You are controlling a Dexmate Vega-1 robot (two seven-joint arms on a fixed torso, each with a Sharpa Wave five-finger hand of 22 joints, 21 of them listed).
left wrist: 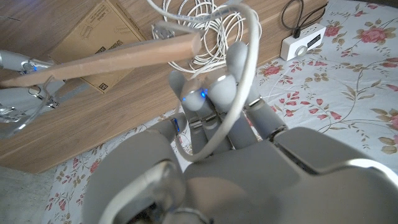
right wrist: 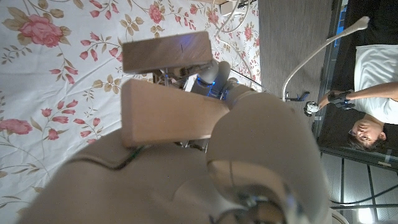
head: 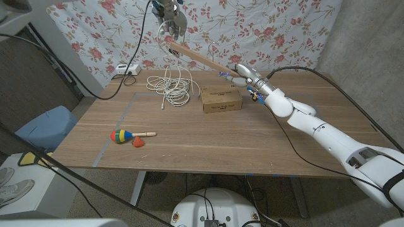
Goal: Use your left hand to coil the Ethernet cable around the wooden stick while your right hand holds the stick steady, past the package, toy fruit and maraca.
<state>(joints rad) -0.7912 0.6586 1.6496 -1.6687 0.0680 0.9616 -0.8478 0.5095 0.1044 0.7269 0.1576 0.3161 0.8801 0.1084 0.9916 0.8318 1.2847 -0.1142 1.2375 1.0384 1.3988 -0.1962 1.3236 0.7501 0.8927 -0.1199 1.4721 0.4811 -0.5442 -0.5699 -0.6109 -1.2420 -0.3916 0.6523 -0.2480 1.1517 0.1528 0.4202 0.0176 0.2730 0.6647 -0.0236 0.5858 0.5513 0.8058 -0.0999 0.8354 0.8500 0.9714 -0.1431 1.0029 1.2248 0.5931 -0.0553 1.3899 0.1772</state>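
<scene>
1. head view: the right hand (head: 245, 75) grips the near end of the long flat wooden stick (head: 201, 58), which slants up and away from it. the left hand (head: 172, 19) is raised at the stick's far tip, pinching the white ethernet cable (head: 172, 85); the cable's loose coil lies on the wooden table (head: 208, 142) below that hand. the brown cardboard package (head: 221, 98) sits just beside the right hand.
2. left wrist view: the left hand's fingers (left wrist: 214, 93) curl around a strand of the cable, near the stick's tip.
3. right wrist view: the right hand (right wrist: 205, 168) clamps the stick's end.
</scene>
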